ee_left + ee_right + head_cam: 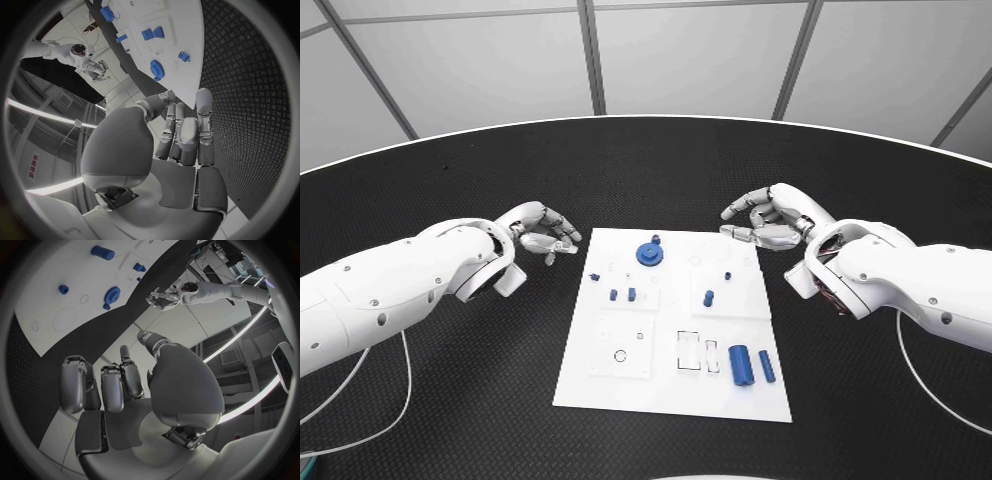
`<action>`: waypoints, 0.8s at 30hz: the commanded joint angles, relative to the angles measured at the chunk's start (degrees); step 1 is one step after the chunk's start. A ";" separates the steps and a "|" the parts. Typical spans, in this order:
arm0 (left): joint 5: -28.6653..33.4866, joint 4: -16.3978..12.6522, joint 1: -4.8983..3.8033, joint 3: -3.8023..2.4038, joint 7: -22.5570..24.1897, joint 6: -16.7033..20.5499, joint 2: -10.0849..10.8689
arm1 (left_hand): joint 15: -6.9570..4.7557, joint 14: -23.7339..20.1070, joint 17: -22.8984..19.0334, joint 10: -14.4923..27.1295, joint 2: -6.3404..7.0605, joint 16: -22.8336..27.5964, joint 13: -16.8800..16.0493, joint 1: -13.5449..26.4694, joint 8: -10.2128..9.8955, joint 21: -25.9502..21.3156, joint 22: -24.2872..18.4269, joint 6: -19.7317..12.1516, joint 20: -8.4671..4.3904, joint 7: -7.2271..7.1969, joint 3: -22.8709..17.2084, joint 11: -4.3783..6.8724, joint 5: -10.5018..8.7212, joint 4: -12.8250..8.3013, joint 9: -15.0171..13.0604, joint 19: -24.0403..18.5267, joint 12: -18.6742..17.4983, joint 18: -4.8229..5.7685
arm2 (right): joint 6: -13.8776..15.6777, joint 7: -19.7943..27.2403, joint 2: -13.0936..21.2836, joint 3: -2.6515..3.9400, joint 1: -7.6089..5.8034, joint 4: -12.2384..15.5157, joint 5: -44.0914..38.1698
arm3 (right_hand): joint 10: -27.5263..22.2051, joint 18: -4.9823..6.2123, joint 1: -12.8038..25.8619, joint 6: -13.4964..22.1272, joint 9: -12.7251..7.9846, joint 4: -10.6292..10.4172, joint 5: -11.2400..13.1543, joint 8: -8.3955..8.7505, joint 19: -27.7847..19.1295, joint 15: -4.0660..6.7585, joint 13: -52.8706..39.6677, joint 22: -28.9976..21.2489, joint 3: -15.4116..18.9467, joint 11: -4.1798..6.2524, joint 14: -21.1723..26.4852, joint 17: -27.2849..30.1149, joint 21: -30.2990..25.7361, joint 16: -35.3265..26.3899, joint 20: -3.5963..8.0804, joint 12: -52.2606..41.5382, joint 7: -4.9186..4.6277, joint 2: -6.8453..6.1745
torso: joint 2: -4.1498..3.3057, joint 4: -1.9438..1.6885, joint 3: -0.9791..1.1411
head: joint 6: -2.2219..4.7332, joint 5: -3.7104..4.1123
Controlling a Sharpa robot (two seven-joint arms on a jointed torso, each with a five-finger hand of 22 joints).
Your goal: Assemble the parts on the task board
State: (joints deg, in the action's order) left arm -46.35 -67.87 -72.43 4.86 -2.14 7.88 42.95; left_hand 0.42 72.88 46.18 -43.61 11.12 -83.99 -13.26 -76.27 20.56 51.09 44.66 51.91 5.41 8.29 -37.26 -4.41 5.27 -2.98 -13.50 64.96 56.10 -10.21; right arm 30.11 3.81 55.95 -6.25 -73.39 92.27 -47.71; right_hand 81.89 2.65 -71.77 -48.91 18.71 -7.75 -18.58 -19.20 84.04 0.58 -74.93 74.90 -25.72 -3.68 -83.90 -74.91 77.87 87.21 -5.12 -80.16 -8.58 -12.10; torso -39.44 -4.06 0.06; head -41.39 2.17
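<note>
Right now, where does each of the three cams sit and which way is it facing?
Head view: on the robot's head, looking down at the task board on the black table; both arms and the left hand and right hand show.
Left wrist view: behind the left hand, facing the board's edge.
Right wrist view: behind the right hand, facing the board.
Shared: all three show the blue gear.

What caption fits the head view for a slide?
Both hands, left and right, hover empty beside the white task board with blue parts.
</note>
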 commanded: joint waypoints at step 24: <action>-20.72 -3.76 2.12 0.23 9.01 -2.14 1.55 | 1.75 -15.67 -22.78 2.42 4.00 9.82 4.15 -2.40 -1.93 -2.71 -1.67 0.88 1.63 0.26 6.00 -1.88 -0.14 -2.69 -0.52 -3.54 -6.76 -0.29 | -0.16 0.04 -0.23 -0.04 0.11 -0.19 0.00 | 0.13 0.51 0.33 -0.31 -0.09 -0.34 -0.39 -0.42 1.50 0.37 -5.26 3.36 -0.07 0.16 -4.80 -9.64 0.00 -0.10 0.41 -0.20 0.05 0.41 | 0.00 0.02 -0.08 | -0.32 -1.42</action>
State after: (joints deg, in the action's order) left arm -66.47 -71.40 -70.37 5.04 6.94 6.02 44.21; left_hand 2.17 57.51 23.36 -41.23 14.68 -74.28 -9.05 -78.60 18.86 48.36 42.89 52.46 7.01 8.60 -31.61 -5.95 5.27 -5.60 -13.93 61.75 49.25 -10.20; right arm 29.95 3.85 55.73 -6.28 -73.28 92.09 -47.71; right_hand 81.89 2.65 -71.77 -48.91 18.72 -7.75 -18.58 -19.43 84.04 0.58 -74.92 74.90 -25.72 -3.68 -83.90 -74.90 77.87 87.21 -5.12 -80.16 -8.58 -12.09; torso -39.45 -4.01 -0.02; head -41.63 0.82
